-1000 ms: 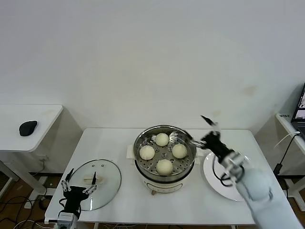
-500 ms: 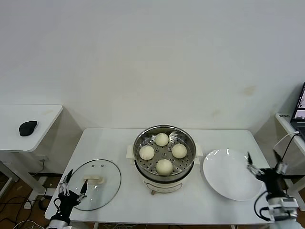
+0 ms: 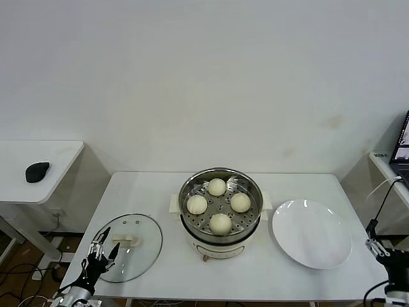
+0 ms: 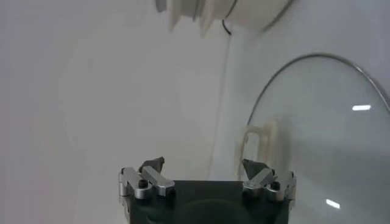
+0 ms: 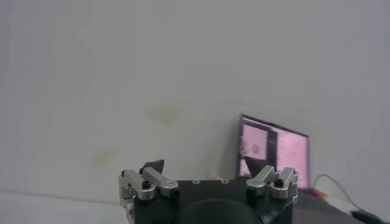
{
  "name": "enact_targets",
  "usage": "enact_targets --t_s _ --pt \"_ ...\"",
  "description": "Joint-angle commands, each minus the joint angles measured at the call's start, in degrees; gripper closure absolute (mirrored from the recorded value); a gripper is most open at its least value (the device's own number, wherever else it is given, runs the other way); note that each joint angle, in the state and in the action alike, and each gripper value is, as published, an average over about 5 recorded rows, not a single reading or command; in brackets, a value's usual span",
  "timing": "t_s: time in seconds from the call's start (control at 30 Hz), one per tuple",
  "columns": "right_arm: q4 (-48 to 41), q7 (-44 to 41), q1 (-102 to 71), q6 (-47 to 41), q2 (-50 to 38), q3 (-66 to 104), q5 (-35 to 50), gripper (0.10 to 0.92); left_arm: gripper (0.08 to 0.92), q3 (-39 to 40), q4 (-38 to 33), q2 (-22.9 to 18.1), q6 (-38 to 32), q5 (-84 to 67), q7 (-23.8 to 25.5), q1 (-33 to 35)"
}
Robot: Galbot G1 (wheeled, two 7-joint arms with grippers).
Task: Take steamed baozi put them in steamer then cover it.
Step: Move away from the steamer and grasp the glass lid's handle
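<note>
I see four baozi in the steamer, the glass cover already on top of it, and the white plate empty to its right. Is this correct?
Not quite. The head view shows the cover lying on the table left of the steamer, near the left tool. The four baozi and empty plate are right.

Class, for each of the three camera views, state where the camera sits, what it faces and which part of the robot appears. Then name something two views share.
Head view: high on the robot, looking down at the steamer, four baozi, plate; both tools at the lower corners.
Left wrist view: behind the open left tool, facing the cover.
Right wrist view: behind the open right tool, facing wall and a screen.
Shared: cover, left tool.
</note>
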Motion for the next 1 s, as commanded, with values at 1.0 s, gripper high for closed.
enact_targets --t_s 1.0 --pt "3.3 1.0 -4.7 1.1 4.5 -4.8 -2.4 0.203 0.223 3.3 11.4 -1.6 -1.4 6.7 1.9 -13.2"
